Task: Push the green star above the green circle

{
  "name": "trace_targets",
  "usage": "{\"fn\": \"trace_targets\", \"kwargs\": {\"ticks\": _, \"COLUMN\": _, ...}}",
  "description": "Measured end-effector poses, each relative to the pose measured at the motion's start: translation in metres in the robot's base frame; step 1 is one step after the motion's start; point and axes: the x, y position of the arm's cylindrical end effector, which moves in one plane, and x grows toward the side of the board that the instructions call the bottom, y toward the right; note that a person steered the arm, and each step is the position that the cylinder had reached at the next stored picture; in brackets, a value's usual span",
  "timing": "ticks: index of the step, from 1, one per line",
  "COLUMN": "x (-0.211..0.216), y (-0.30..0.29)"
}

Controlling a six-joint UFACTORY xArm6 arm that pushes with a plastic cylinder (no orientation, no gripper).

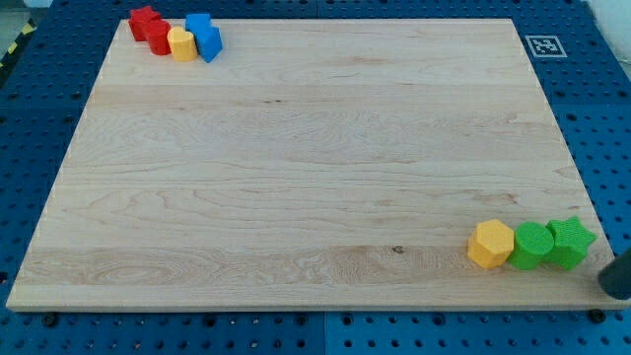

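We see the green star (571, 242) at the lower right corner of the wooden tabletop (296, 158), touching the green circle (532, 245) on that circle's right side. A yellow hexagon (490, 244) touches the circle's left side. Our tip (616, 281) sits just right of and below the star, apart from it; it is a bare rod, with no hand to open or close. Far from the star, at the top left, cluster a red star (144, 22), a red block (159, 37), a yellow block (181, 44) and two blue blocks (204, 35). A black-and-white marker tag (543, 45) lies at the top right.
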Motion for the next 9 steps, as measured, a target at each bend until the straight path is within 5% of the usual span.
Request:
{"fn": "trace_targets", "kwargs": {"ticks": 4, "x": -0.033, "y": -0.037}}
{"fn": "trace_targets", "kwargs": {"ticks": 7, "x": -0.112, "y": -0.065}}
{"fn": "trace_targets", "kwargs": {"ticks": 9, "x": -0.093, "y": -0.039}}
